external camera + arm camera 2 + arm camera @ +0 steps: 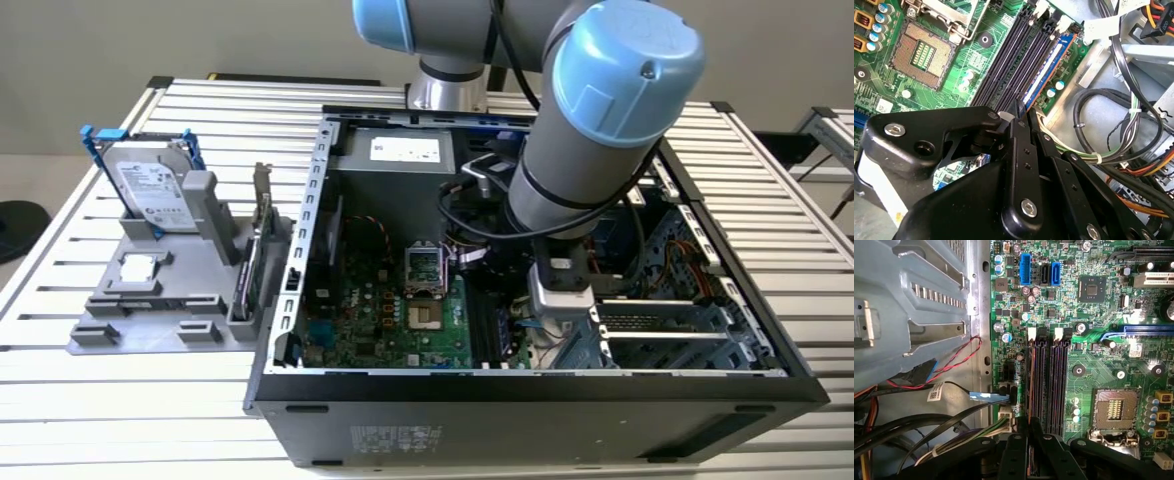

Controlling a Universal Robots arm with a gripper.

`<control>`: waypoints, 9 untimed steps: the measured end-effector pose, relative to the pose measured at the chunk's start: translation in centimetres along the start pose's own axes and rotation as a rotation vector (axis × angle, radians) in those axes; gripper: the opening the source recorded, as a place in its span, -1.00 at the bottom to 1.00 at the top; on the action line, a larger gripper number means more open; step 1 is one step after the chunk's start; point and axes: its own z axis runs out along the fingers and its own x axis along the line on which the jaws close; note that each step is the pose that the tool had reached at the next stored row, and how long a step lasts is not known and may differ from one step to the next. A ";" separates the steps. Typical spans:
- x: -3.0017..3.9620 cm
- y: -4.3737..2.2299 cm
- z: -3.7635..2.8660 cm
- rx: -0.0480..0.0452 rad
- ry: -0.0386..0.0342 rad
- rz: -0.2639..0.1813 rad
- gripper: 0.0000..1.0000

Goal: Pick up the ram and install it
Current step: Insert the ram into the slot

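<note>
The ram (1046, 70), a long narrow stick with a blue face, stands on edge along the outermost of the black memory slots (1009, 65), beside the case's metal wall. In the first wrist view the ram (1031, 385) shows edge-on as a thin line in that same slot. My gripper (1020, 111) is shut on the middle of the stick, one black finger on each face. In the exterior view my gripper (554, 305) reaches down inside the open computer case (534, 400), over the motherboard's slot area. The part of the ram under the fingers is hidden.
An open CPU socket (921, 52) lies beside the slots. Cable bundles (1114, 125) and a metal drive cage (919, 300) crowd the slots' other side. Outside the case, a grey fixture (147, 300) holds a hard drive with blue rails (154, 185) and an upright card (260, 240).
</note>
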 end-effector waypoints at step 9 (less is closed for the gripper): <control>-0.26 0.06 0.03 -0.0002 -0.0001 0.000 -1.00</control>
